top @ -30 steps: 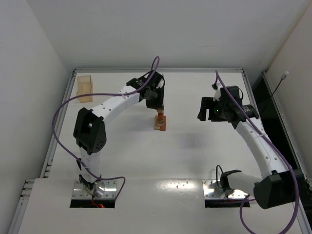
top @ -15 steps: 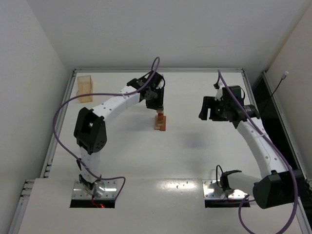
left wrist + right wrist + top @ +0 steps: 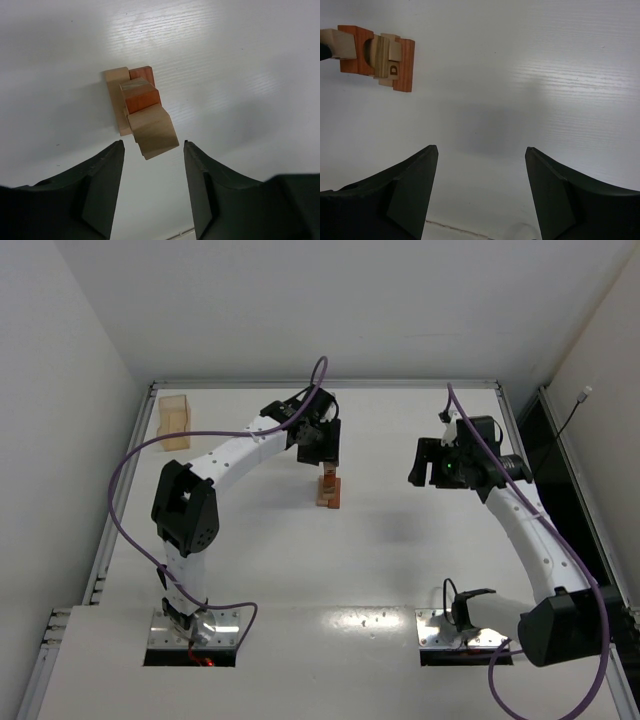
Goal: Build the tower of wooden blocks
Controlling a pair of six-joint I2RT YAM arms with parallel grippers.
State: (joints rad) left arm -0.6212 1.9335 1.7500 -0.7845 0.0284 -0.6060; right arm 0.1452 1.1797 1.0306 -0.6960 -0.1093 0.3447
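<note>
The wood block tower (image 3: 328, 490) stands mid-table, tan and reddish-brown blocks stacked. In the left wrist view the tower (image 3: 142, 107) shows from above, a tan block on top of a reddish cube over tan and reddish base bars. My left gripper (image 3: 322, 455) hovers just above the tower; its jaws (image 3: 152, 155) are open and empty, apart from the top block. My right gripper (image 3: 428, 468) is open and empty, raised over the right half of the table. The right wrist view shows the tower (image 3: 377, 55) at its upper left, a tan block marked "D" among reddish pieces.
A translucent tan plastic box (image 3: 175, 420) stands at the far left corner. The table has a raised rim (image 3: 330, 385) along the back and sides. Purple cables loop from both arms.
The left gripper has stayed above the tower. The right arm has shifted only a little.
</note>
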